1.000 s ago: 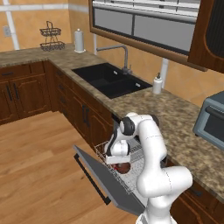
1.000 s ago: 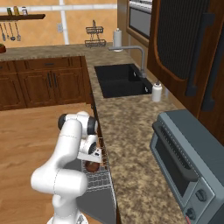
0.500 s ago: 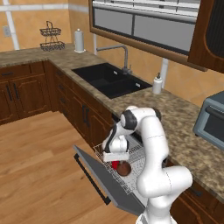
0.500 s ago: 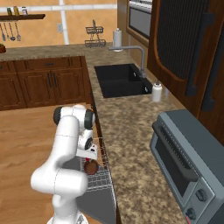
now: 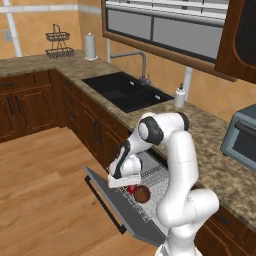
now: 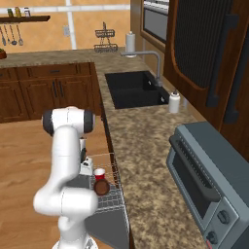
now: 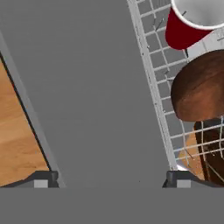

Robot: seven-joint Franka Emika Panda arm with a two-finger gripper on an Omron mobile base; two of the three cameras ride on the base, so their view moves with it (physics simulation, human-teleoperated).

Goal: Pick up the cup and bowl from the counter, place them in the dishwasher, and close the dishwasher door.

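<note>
The white arm has swung its two-finger gripper (image 7: pixel 112 178) away from the white wire rack (image 5: pixel 154 172), out over the lowered flat grey dishwasher door (image 7: pixel 87 87). Its jaws stand wide apart, holding nothing. The small red tapered cup (image 7: pixel 186 26) and round dark brown bowl (image 7: pixel 199 87) sit close together inside the rack's edge. Bare wooden floor (image 5: pixel 45 185) lies beyond the door.
</note>
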